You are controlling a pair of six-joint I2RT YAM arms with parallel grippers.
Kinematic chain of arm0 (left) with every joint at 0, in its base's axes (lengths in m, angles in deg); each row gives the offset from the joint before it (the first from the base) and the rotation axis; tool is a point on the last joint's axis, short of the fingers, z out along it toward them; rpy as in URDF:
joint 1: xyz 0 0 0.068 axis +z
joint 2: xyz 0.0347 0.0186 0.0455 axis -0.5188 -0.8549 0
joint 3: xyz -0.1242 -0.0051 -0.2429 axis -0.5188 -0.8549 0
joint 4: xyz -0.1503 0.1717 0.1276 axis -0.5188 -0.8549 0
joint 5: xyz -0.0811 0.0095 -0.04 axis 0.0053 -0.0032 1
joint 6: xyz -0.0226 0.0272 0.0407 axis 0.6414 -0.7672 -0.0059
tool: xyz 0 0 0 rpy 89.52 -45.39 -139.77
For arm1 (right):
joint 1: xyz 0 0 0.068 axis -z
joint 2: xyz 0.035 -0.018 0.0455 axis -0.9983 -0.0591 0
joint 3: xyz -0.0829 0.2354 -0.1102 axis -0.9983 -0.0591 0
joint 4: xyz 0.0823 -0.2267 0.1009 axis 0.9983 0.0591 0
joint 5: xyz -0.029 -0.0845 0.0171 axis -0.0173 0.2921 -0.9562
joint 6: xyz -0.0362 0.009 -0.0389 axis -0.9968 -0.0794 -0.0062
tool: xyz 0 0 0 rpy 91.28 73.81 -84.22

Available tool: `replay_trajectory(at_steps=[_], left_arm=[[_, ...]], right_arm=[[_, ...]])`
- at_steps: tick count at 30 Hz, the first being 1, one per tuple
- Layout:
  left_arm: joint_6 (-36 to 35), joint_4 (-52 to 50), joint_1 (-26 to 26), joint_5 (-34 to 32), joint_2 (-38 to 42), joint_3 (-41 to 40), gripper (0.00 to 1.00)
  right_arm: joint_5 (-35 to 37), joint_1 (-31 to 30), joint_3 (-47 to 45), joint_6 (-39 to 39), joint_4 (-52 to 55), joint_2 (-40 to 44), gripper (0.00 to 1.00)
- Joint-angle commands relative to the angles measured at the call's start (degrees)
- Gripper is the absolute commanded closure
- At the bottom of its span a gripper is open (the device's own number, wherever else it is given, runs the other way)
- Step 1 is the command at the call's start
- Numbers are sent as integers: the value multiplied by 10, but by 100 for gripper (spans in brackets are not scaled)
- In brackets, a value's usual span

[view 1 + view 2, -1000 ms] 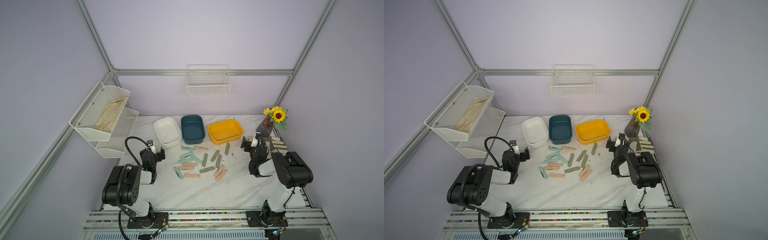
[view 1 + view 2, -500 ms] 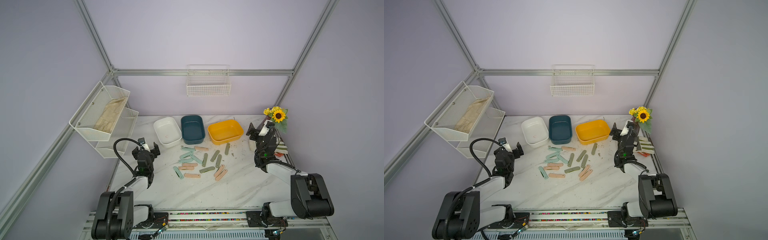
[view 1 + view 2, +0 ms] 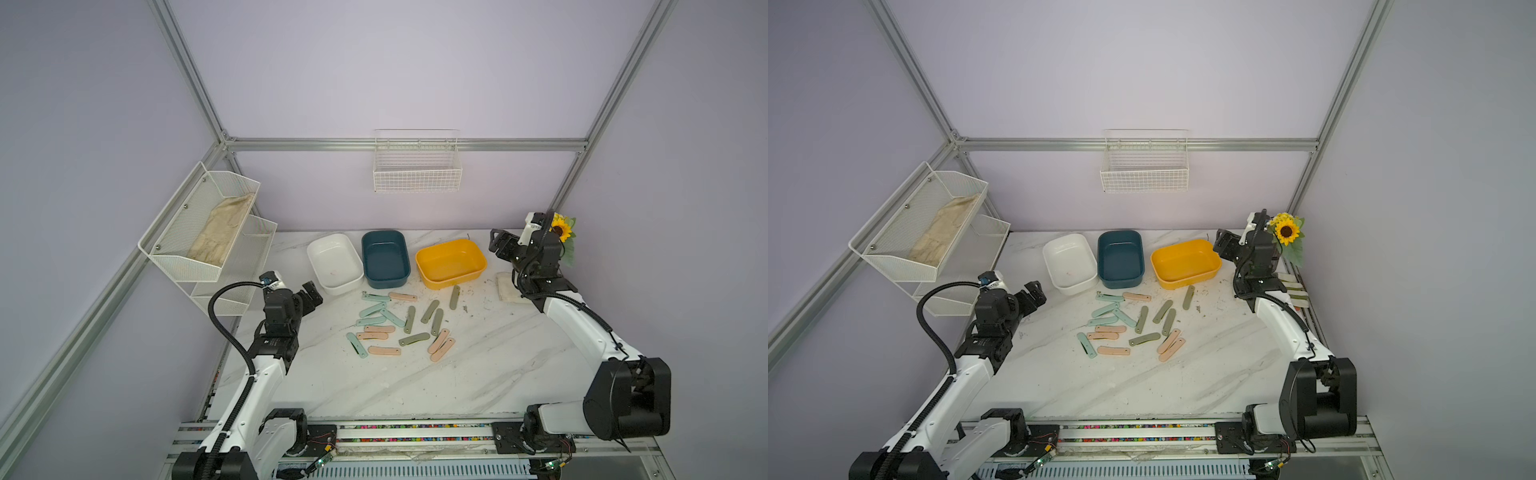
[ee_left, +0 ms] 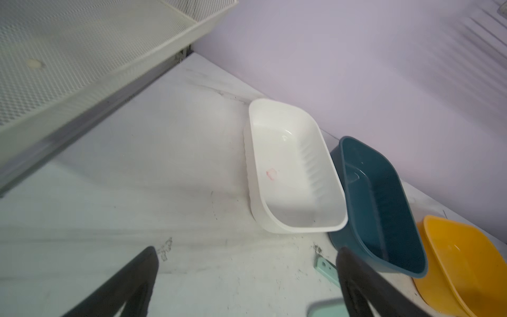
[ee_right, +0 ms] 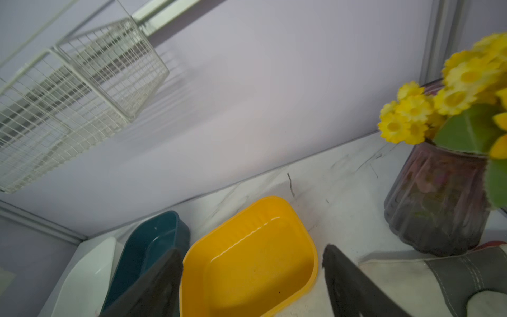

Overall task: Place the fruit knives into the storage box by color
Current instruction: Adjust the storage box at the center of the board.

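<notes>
We are holding the left pincer (image 3: pixel 312 292) wide open and empty near the white box (image 3: pixel 334 262), and the right pincer (image 3: pixel 498 243) open, gripping nothing, raised beside the yellow box (image 3: pixel 451 262). We are judging that each arm is covering its own end of the row of boxes. The fruit knives (image 3: pixel 410 319) are all lying loose on the counter (image 3: pixel 415 386) just in front of those boxes, mint, peach and olive mixed together, between the two arms. The white box, the blue box (image 3: pixel 384 257) in the middle and the yellow box are sitting empty, so we are reading the sorting as not yet begun.
</notes>
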Motion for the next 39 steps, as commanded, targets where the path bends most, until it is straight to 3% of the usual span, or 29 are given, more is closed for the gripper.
replay_trajectory(at_steps=[1,13,21,39], left_arm=[[31,-85,-28,71,-11,73,0],[19,-112,-183,47,-124,158,0],[21,-117,-238,48,-176,204,0],[33,-118,-253,55,-182,208,0]], right_arm=[[-35,-9,44,14,103,-51,23],[37,-97,322,-12,249,-322,28],[74,-121,472,-42,338,-454,30],[89,-121,382,-52,343,-417,30]])
